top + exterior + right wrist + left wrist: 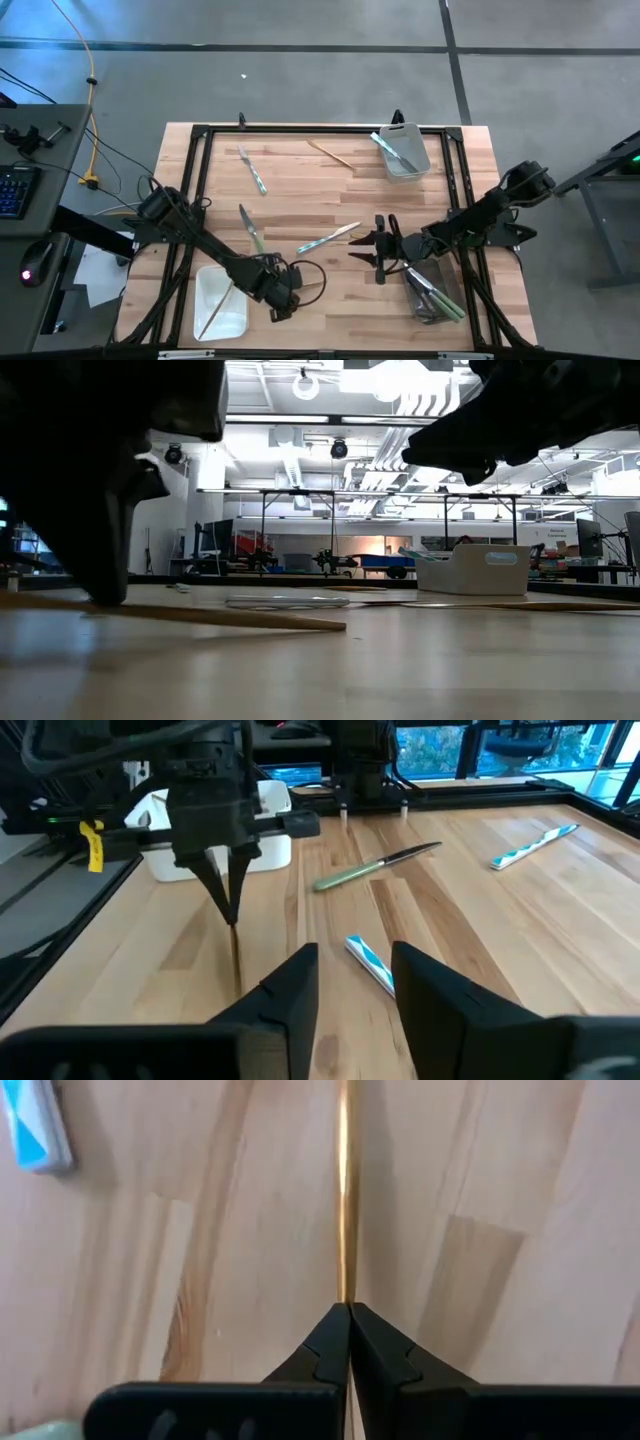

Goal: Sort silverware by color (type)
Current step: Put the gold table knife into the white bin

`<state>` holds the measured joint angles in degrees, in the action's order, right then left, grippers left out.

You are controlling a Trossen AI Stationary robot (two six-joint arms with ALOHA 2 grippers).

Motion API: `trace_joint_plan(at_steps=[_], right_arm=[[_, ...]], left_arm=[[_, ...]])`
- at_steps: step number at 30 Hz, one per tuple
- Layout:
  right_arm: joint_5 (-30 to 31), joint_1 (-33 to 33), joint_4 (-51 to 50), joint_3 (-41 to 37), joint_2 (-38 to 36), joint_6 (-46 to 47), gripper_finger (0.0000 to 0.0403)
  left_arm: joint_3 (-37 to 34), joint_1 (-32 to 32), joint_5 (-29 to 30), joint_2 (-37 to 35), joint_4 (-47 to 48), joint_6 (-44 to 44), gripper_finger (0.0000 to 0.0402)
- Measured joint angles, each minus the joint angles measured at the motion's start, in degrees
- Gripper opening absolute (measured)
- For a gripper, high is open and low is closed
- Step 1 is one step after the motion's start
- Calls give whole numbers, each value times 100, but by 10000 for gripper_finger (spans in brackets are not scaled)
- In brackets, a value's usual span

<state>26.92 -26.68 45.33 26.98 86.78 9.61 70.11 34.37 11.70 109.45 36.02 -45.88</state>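
wooden table, black frame around edge. white tray at near left corner, gold piece lying in it. left gripper just beside that tray, fingers pressed together, pinching end of thin gold utensil lying on wood. right gripper near table centre, fingers parted with gap, holding nothing, light-blue-handled piece on table just ahead of it. green-handled knife between arms. clear tray under right arm, green pieces inside.

floor grey concrete — taped lines | ceiling white — bright lights
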Motion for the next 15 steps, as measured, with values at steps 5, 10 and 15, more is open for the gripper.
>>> trace_joint_plan(at_steps=[5, 10, 15], right_arm=[[-7, 0, -10, 0, 0, -20, 117], [-11, 0, -10, 0, 0, -22, 117], [-13, 0, -10, 0, -1, -59, 117]], left_arm=[[4, 35, -77, 153, -20, -45, 0], [13, 31, -77, 191, -152, -161, 1], [13, 20, -88, 197, -191, -243, 23]])
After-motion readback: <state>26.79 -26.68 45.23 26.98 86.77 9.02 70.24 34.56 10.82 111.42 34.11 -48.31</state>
